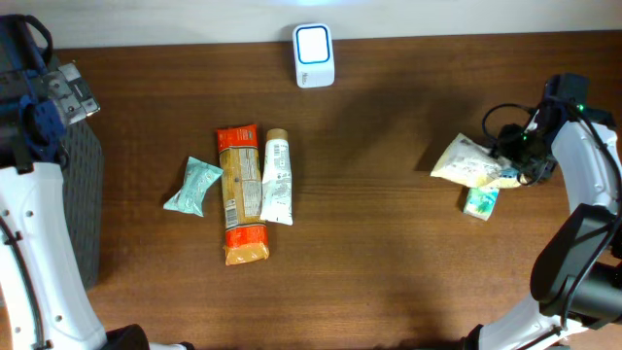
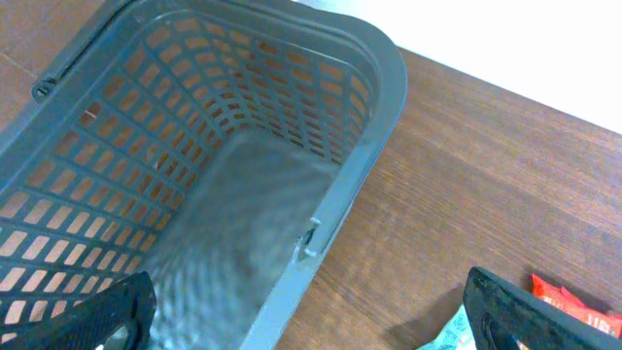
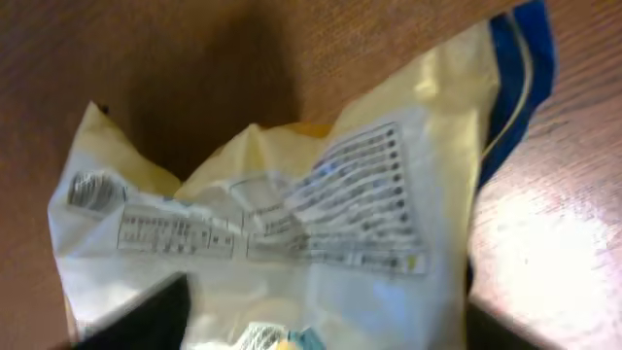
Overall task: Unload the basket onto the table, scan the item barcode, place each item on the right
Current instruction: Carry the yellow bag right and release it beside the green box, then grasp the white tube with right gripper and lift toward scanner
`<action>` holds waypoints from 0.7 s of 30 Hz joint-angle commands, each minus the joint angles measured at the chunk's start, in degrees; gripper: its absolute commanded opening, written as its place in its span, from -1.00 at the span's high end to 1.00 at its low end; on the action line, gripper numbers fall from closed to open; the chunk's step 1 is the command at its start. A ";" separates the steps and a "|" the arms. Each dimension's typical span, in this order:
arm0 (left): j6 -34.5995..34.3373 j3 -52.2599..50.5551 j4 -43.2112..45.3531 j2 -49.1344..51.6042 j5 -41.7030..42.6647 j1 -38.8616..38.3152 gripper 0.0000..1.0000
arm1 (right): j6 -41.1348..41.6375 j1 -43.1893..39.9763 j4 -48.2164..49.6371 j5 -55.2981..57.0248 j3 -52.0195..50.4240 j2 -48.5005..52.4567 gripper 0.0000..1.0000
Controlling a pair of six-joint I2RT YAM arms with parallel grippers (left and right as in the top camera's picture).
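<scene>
A white barcode scanner (image 1: 314, 55) stands at the table's far edge, middle. A pale yellow pouch (image 1: 466, 161) lies at the right with its printed back up (image 3: 292, 214); a small barcode-like patch (image 3: 94, 192) sits near its left corner. My right gripper (image 1: 507, 163) is right over it, open, its dark fingers wide apart on either side of the pouch (image 3: 321, 326). A small teal packet (image 1: 482, 201) lies just beside the pouch. My left gripper (image 2: 311, 326) is open and holds nothing, hovering above the rim of the grey basket (image 2: 379, 117).
The grey basket (image 1: 83, 194) stands at the left table edge. In the middle lie a teal packet (image 1: 193, 186), a long orange package (image 1: 239, 194) and a white tube (image 1: 276, 177). Bare wood separates them from the pouch and scanner.
</scene>
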 commanded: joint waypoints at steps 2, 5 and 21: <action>0.52 -0.07 0.04 -0.35 -0.79 0.04 -0.98 | 0.15 0.57 -11.23 -0.94 10.05 -0.61 -0.89; 0.52 -0.07 0.04 -0.35 -0.79 0.04 -0.98 | -2.21 3.82 -22.53 -6.86 23.58 -0.61 -0.89; 0.52 -0.07 0.04 -0.35 -0.79 0.04 -0.98 | 8.11 43.82 5.03 -32.76 19.17 24.09 -0.47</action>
